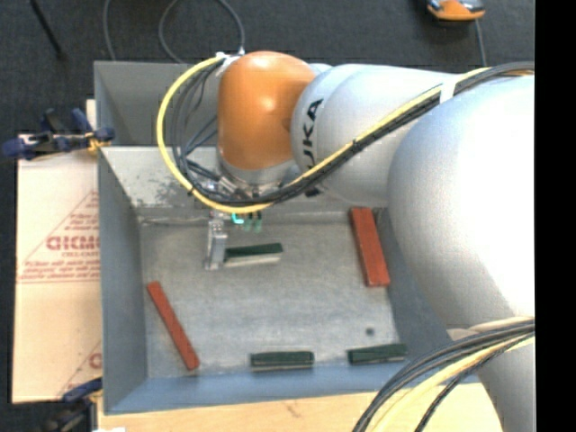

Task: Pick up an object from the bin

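My gripper (215,256) hangs below the arm's orange cover, low over the back-middle of the bin floor. A short dark green bar (254,254) lies flat just to its right, one end right beside the gripper's silver tip. I cannot tell whether the gripper touches the bar or holds anything.
An orange-red stick (172,325) lies slanted at the front left. Another orange-red stick (369,246) lies along the right side. Two more dark green bars (282,360) (376,355) rest by the front wall. The arm covers the bin's back right.
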Tool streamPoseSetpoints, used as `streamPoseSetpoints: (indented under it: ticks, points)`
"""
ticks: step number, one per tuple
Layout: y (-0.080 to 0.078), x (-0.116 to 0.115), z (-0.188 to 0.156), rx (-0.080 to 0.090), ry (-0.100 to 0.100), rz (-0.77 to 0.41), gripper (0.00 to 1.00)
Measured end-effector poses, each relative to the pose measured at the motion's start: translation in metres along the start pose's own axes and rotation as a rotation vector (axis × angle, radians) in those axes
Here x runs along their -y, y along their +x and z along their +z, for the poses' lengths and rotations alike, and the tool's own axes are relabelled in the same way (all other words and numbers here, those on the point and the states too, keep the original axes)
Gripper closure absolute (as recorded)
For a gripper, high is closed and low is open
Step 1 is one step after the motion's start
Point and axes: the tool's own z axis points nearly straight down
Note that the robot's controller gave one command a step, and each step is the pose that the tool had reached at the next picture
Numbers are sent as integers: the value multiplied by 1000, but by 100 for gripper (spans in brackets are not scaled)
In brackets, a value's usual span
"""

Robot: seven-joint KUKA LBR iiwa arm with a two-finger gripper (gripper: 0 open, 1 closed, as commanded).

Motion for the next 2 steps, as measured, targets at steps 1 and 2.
streamPoseSetpoints:
  ticks: [1, 2]
  points:
    - [3, 48, 39, 4, 4, -33, 0]
    - [3, 87, 75, 5, 2, -1, 0]
